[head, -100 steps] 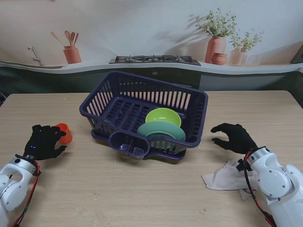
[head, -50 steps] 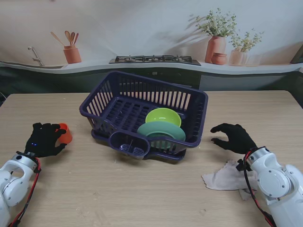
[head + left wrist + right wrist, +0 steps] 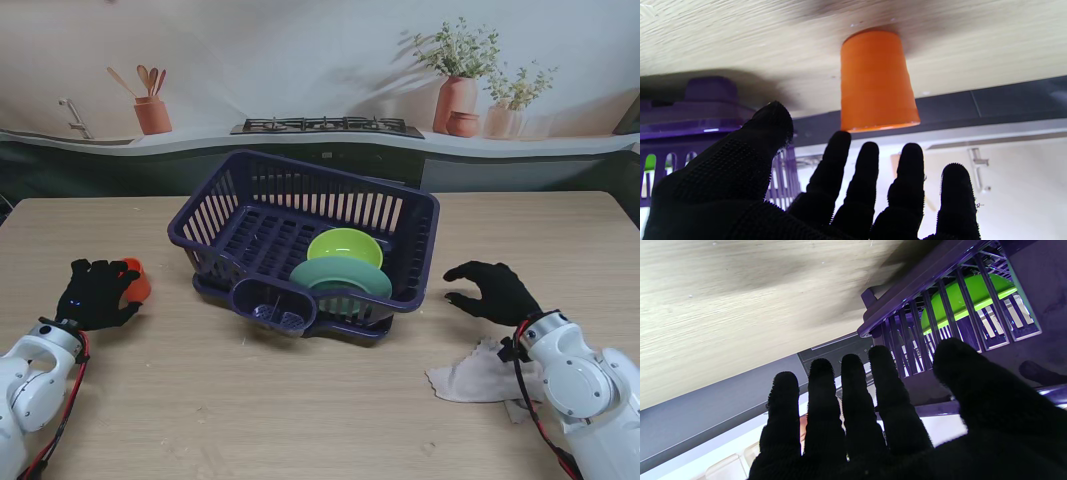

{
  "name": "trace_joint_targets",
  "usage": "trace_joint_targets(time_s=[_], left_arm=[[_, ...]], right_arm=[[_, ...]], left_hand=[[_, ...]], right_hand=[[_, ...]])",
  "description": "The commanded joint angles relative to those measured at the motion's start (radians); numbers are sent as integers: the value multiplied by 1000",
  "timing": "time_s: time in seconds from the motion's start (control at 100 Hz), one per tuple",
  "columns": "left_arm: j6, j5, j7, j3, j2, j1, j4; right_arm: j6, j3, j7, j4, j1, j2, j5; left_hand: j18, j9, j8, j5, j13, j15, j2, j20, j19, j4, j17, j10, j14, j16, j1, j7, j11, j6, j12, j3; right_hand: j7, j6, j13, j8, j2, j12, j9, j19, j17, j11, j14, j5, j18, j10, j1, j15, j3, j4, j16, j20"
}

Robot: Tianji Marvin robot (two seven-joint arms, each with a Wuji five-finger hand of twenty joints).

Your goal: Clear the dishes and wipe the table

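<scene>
An orange cup (image 3: 137,280) (image 3: 877,80) stands upright on the table at the left. My left hand (image 3: 96,294) (image 3: 826,196) is right beside it with fingers spread, open, not closed around it. A purple dish rack (image 3: 400,215) in the middle holds a lime bowl (image 3: 345,245) (image 3: 968,295) and a teal plate (image 3: 340,276). My right hand (image 3: 494,291) (image 3: 873,420) hovers open to the right of the rack. A crumpled beige cloth (image 3: 472,378) lies nearer to me than that hand, partly under the right wrist.
The rack's cutlery cup (image 3: 274,305) sticks out from its near side. Behind the table runs a counter with a stove (image 3: 326,126), a utensil pot (image 3: 152,113) and potted plants (image 3: 457,92).
My left hand has slid farther from me and now covers more of the orange cup. The right hand and cloth have stayed put.
</scene>
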Motion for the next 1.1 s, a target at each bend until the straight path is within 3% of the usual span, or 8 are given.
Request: trace_joint_targets(time_s=[0.0, 0.21, 0.5, 1.09], left_arm=[[-12, 2, 19, 6, 1, -4, 23], [-41, 12, 68, -3, 2, -5, 30], [-8, 14, 90, 7, 1, -5, 48], [44, 8, 72, 30, 0, -2, 58]], right_arm=[[2, -2, 13, -6, -5, 0, -1], [2, -3, 15, -6, -5, 0, 0], [0, -2, 16, -6, -5, 0, 0], [1, -2, 14, -7, -5, 0, 0]], left_hand=[[-3, -17, 12, -3, -13, 9, -13, 3, -5, 8, -6, 14, -3, 6, -6, 34, 12, -8, -13, 36], [-5, -38, 12, -23, -26, 9, -15, 3, 12, 9, -6, 17, -6, 3, -7, 41, 15, 0, -10, 37], [-4, -42, 4, -17, -27, 21, -13, -2, 30, 11, -2, 33, 3, 2, 15, 39, 24, 14, -6, 40], [34, 21, 17, 31, 32, 97, 3, 20, 105, 21, 36, 66, 48, 24, 103, 78, 58, 23, 10, 26]], right_hand=[[6, -2, -23, -3, 8, 10, -19, -22, -15, 1, -24, 0, -34, -19, -27, -16, -5, 19, -6, 19], [6, -1, -23, -4, 8, 11, -18, -22, -14, 1, -24, 0, -34, -20, -28, -16, -4, 20, -6, 20], [6, -2, -23, -4, 8, 11, -18, -23, -14, 1, -24, 0, -34, -18, -29, -16, -4, 20, -6, 20], [6, -3, -23, -4, 7, 11, -18, -24, -15, 1, -24, -1, -35, -20, -30, -17, -3, 20, -5, 21]])
